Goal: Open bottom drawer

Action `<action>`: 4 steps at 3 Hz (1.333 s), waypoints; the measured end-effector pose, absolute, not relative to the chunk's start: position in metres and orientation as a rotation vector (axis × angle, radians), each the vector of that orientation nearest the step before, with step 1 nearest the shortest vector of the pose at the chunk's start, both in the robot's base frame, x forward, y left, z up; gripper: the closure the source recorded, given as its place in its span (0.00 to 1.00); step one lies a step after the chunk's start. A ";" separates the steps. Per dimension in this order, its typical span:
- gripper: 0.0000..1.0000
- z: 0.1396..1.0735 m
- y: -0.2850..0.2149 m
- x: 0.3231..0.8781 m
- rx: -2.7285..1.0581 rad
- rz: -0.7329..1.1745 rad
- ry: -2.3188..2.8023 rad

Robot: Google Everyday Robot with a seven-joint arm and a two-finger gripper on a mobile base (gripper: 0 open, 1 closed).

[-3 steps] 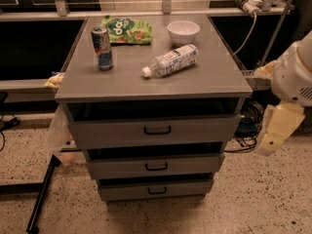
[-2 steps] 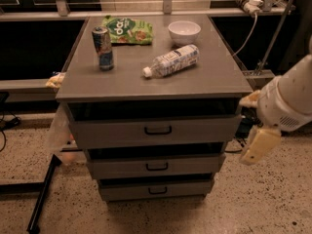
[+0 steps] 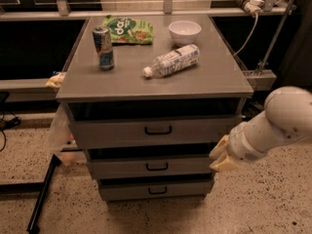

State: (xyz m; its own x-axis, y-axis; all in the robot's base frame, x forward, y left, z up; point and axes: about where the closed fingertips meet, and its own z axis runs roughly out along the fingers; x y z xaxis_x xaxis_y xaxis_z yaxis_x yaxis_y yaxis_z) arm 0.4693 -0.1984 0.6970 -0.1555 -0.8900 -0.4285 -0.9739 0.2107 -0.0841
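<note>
While the arm comes in from the right, the stock of the room reads as follows.

Item: gripper [image 3: 222, 155], pale yellow tip on a white forearm. A second ago it hung out to the right of the cabinet, well clear; now it is lower and further left, just beside the cabinet's right front corner, level with the middle drawer [image 3: 148, 166]. Jaws: partly open; whether closing or not, cannot tell from where I stand. Nothing is seen held.

Item: bottom drawer [image 3: 122, 191], grey, lowest of three, near the floor. Shut, its black handle [image 3: 157, 190] untouched, as before.

Item: top drawer [image 3: 112, 130], also shut.

Item: grey surface [image 3: 209, 79], carrying a can [image 3: 104, 48], a bottle [image 3: 171, 61] lying on its side, a white bowl [image 3: 185, 31] and a green snack bag [image 3: 127, 29]. None has moved.

Assessment: the approach is under way, nothing more. The gripper looks to need a further drop and a swing left to the centre handle before any pull can begin.
</note>
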 end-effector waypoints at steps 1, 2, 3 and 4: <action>0.89 0.660 -0.195 0.468 -1.731 0.385 2.115; 1.00 0.648 -0.198 0.467 -1.737 0.388 2.121; 1.00 0.582 -0.207 0.456 -1.729 0.427 2.112; 1.00 0.501 -0.204 0.472 -1.687 0.458 2.041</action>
